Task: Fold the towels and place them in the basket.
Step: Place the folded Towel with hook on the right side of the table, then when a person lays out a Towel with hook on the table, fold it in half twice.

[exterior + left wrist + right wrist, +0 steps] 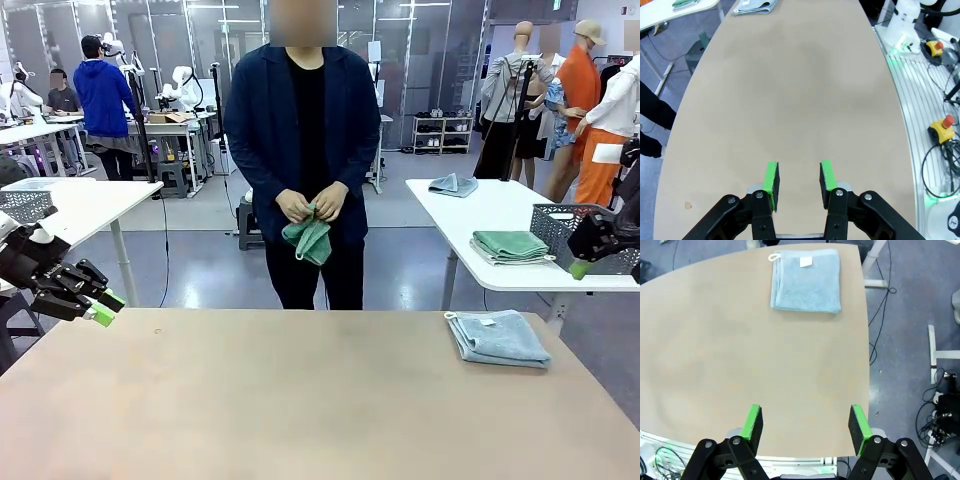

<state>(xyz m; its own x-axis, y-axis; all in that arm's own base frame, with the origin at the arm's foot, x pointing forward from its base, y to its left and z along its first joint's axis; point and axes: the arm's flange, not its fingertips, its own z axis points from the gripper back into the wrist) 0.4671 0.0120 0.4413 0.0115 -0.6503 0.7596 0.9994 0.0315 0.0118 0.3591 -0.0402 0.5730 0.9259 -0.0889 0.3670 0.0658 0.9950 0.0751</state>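
Note:
A folded grey-blue towel (pixel 497 337) lies on the tan table (pixel 300 400) at the far right; it also appears as the towel (pixel 806 280) ahead of my right gripper (pixel 806 422), and its edge as the towel (pixel 756 6) far from my left gripper (pixel 799 180). Across the table a person holds a green towel (pixel 308 238) in both hands. My left gripper (pixel 102 305) hovers at the table's left edge, partly open and empty. My right gripper (pixel 585 262) hangs off the right side, wide open and empty. A dark mesh basket (pixel 560 225) stands on the white side table behind it.
The white side table (pixel 470 215) at the right carries a folded green towel (pixel 510 245) and a crumpled grey-blue one (pixel 453 184). Another mesh basket (pixel 25 205) sits on a white table at the left. Cables and an emergency-stop button (pixel 942 131) lie beside my left arm's base.

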